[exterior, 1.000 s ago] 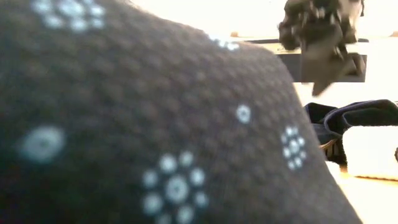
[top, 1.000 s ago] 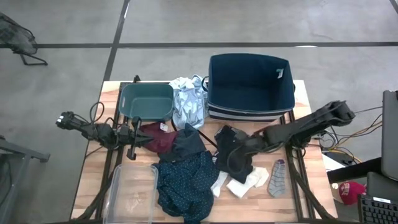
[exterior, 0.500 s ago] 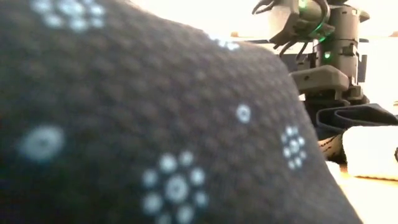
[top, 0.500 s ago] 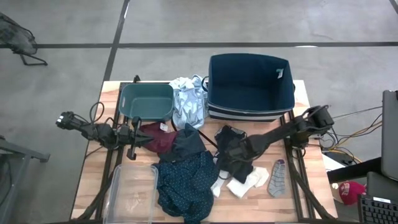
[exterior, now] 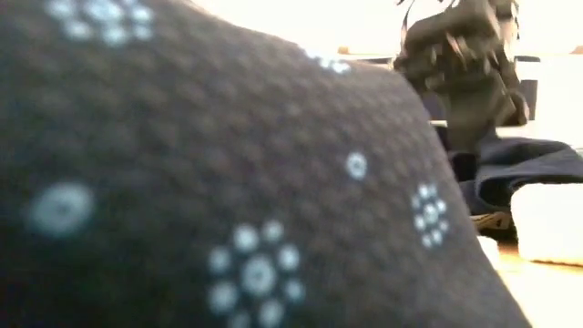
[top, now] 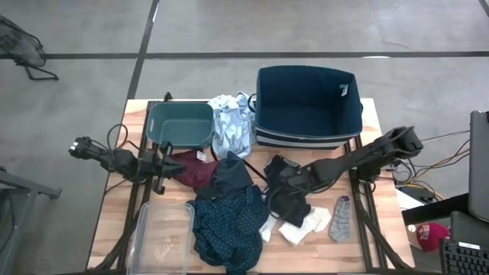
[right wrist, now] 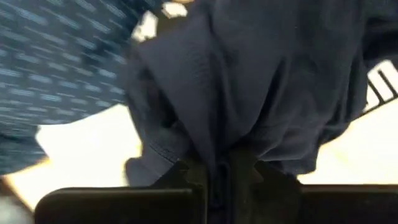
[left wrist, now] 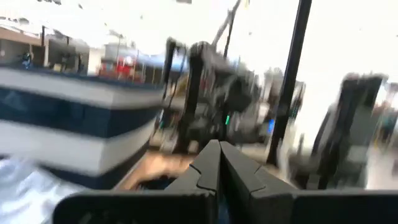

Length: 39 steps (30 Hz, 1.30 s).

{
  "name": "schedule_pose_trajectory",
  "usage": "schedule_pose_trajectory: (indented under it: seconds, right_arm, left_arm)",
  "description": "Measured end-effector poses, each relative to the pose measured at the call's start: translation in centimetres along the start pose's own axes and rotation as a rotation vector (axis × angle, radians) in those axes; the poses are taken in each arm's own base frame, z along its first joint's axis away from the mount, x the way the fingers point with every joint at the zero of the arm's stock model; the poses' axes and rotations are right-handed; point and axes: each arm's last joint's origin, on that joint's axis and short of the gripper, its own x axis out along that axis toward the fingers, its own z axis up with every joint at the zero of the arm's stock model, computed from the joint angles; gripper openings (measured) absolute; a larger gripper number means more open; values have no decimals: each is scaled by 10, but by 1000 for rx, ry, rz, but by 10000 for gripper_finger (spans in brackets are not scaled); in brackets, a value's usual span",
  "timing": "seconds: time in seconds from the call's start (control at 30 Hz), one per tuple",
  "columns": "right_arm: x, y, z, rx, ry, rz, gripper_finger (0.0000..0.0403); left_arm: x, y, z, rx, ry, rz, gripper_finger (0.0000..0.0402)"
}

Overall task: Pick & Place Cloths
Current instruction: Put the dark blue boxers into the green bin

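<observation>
R gripper [top: 284, 183] pinches black cloth [top: 289, 197] mid-table: pick step; next, lift toward navy bin [top: 307, 107] at far edge. L gripper [top: 163, 169] closed, empty, near left edge.

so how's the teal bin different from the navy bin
The teal bin is smaller and plain green-blue; the navy bin is larger, darker, with pale stripes along its near side. The teal bin sits on the left arm's side, the navy bin on the right arm's. Both are open-topped at the table's far edge, flanking the pale blue cloth.
</observation>
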Motion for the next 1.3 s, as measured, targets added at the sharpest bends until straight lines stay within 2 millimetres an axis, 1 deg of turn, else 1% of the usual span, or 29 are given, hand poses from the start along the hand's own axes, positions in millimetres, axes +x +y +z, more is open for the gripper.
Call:
schedule_pose_trajectory:
  seconds: [0.13,0.23,0.33,0.43,0.53,0.7,0.8,0.87,0.93,1.1,1.2,1.3]
  right_arm:
    - [-33,9,6,20,-87,83,14]
    - [-55,16,10,20,-152,141,14]
    - [-77,25,18,24,-216,200,13]
    - [-91,33,26,10,-251,238,14]
    - [-102,40,35,-2,-279,268,14]
    - [-118,50,48,-16,-321,312,14]
    - [-125,55,55,-22,-337,334,13]
    - [-131,57,57,-32,-350,351,13]
    - [-136,59,60,-30,-366,369,13]
    - [-151,63,65,-45,-404,409,13]
    - [-160,66,67,-58,-432,442,13]
    - [-165,69,69,-68,-456,458,13]
  left_arm:
    - [-2,-1,23,-215,-222,-38,12]
    - [-8,-1,39,-320,-391,-71,12]
    - [-15,0,53,-387,-540,-102,12]
    - [-22,2,63,-422,-668,-122,12]
    - [-27,4,70,-491,-745,-141,12]
    - [-23,3,77,-594,-711,-127,12]
    - [-13,0,81,-643,-619,-92,12]
    - [-3,-4,82,-647,-525,-67,12]
    - [5,-8,88,-646,-471,-47,12]
    - [21,-14,102,-605,-440,9,12]
    - [30,-19,113,-586,-432,9,12]
    - [42,-24,118,-551,-350,28,12]
